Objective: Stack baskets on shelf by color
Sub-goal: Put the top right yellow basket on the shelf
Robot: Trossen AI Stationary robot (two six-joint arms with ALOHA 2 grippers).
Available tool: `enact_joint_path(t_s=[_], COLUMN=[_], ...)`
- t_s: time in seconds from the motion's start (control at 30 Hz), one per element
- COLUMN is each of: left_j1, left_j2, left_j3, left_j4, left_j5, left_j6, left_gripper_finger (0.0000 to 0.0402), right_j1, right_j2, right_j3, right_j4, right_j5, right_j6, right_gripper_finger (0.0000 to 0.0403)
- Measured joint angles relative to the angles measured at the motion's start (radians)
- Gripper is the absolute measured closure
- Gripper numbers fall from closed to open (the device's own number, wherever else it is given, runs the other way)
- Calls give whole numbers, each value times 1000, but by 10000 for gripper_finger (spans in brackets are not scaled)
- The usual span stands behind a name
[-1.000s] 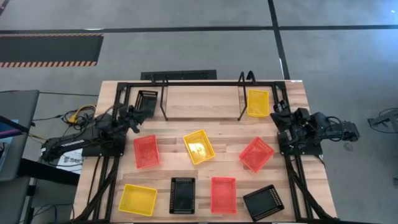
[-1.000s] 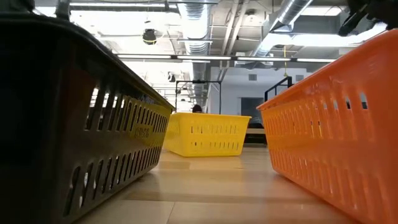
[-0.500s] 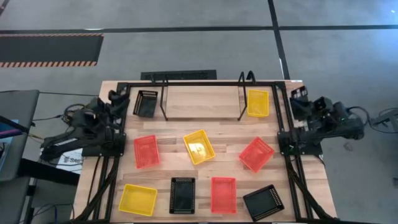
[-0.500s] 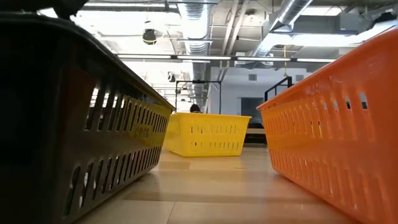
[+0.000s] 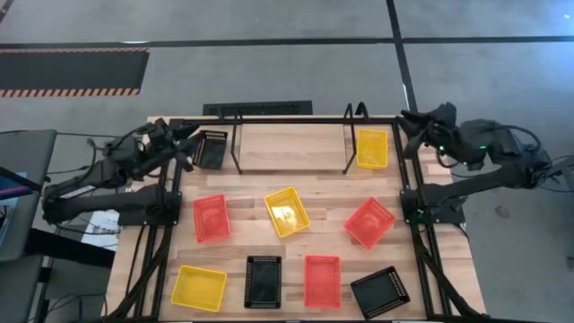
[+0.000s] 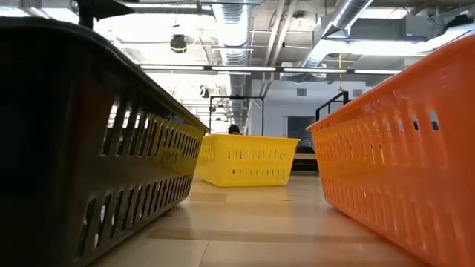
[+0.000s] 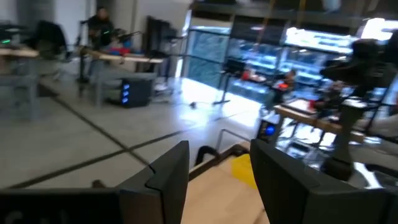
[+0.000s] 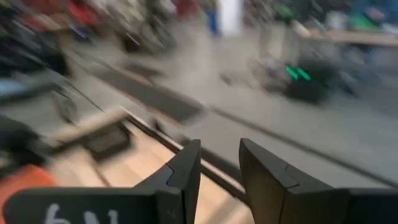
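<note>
Black basket (image 5: 212, 149) beside left hand (image 5: 186, 144)

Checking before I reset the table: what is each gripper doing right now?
Left gripper: open, holding nothing, near the table's far left corner.
Right gripper: open, holding nothing, near the far right corner.

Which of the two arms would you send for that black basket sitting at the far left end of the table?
Probably the left: the left gripper hovers beside the black basket, while the right gripper is across the table.
</note>
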State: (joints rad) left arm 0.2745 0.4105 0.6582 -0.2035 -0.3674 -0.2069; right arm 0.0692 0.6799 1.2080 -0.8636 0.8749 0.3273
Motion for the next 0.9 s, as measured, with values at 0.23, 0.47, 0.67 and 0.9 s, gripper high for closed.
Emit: enact_joint_path(t_s=[0.23, 0.47, 0.67, 0.9], left_j1=[0, 0, 0, 0], left_j2=[62, 74, 73, 73], left_j3=[1, 1, 1, 1], left_j4=[-2, -1, -1, -14], left_j5=[-14, -14, -3, 5], left_j6=[-33, -79, -113, -120], left_gripper_finger=[244, 244, 244, 244], right_j1=[-88, -270, -386, -513], right_j2=[180, 246, 259, 212], right_j3=[130, 78, 47, -82], right_j4=[-608, -663, -659, -536], right_j5=[7, -280, -406, -501], right_j6=[522, 630, 619, 556], right_gripper_finger=[266, 262, 266, 267])
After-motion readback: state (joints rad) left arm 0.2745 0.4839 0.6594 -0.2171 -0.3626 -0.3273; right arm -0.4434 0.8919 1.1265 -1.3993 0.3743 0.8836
